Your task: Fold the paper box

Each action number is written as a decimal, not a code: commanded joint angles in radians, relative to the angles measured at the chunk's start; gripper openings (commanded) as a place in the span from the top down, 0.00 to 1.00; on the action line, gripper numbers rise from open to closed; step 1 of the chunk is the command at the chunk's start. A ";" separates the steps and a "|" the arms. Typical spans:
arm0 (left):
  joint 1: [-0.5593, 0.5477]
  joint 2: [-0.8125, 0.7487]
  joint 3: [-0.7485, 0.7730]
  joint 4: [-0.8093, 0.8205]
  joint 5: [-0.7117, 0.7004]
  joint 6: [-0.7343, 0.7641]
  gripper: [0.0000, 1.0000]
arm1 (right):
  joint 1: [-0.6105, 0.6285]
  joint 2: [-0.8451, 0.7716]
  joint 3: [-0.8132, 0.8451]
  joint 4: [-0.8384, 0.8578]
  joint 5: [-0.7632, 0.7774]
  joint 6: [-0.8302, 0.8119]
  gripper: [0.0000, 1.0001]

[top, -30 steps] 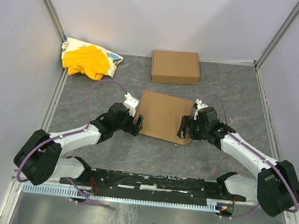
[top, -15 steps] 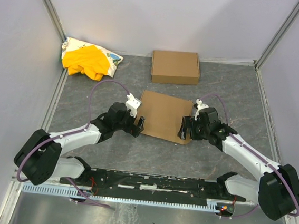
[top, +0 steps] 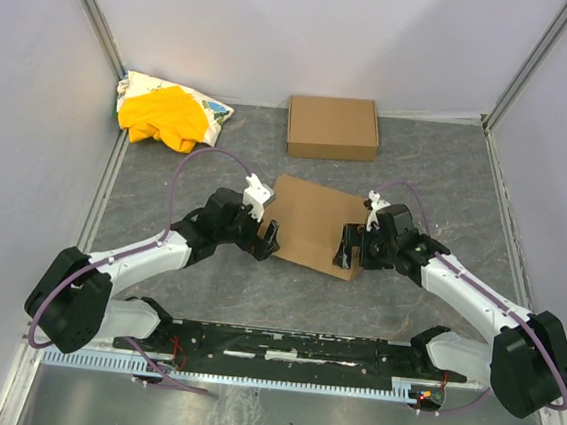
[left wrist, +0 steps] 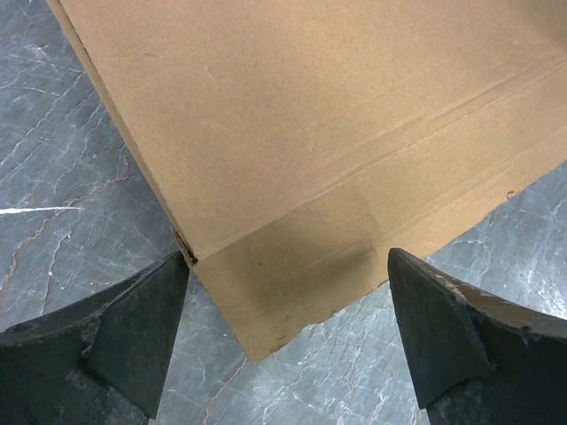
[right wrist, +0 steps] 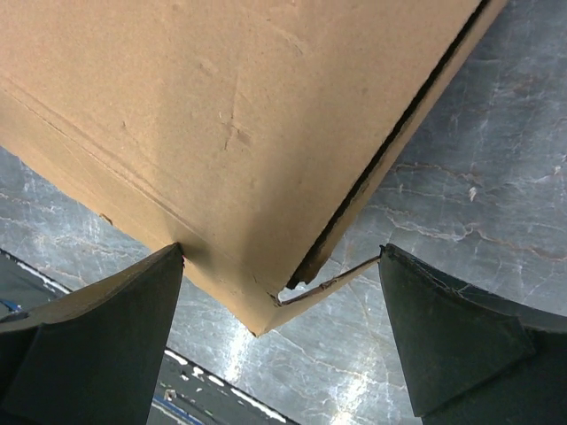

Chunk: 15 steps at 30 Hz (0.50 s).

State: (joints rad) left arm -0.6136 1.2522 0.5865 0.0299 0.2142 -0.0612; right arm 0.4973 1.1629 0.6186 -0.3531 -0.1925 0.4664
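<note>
Left pincer advanced; paper box turned slightly.

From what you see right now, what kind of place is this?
Probably a robot test cell: plain white walls enclose a grey marbled table, the left arm and right arm stand mounted at its near edge, reaching a paper box.

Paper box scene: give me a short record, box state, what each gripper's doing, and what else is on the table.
paper box: folded closed, lying skewed mid-table, one side seam slightly gaping
left gripper: open, straddling its near-left corner
right gripper: open, straddling its near-right corner
other items: second cardboard box behind; yellow cloth bundle far left
</note>
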 commanded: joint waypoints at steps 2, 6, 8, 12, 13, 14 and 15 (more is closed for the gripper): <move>-0.005 -0.015 0.064 -0.034 0.070 0.006 0.01 | 0.011 -0.019 0.074 -0.060 -0.033 0.010 0.01; -0.005 -0.032 0.073 -0.071 0.062 0.012 0.01 | 0.011 -0.008 0.112 -0.154 -0.033 -0.014 0.01; -0.005 -0.032 0.081 -0.088 0.056 0.012 0.02 | 0.011 0.003 0.127 -0.195 -0.046 -0.025 0.01; -0.005 -0.001 0.126 -0.139 0.064 0.007 0.04 | 0.011 0.024 0.136 -0.215 -0.093 -0.022 0.01; -0.005 0.012 0.145 -0.162 0.064 0.006 0.04 | 0.011 0.031 0.137 -0.215 -0.110 -0.018 0.01; -0.005 0.027 0.165 -0.184 0.066 0.007 0.05 | 0.011 0.035 0.139 -0.213 -0.124 -0.014 0.01; -0.005 0.041 0.184 -0.209 0.069 0.008 0.05 | 0.011 0.043 0.141 -0.213 -0.139 -0.008 0.01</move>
State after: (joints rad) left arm -0.6140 1.2575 0.6712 -0.1123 0.2428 -0.0616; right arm 0.5034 1.1870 0.7162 -0.5446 -0.2565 0.4561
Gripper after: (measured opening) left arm 0.959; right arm 0.991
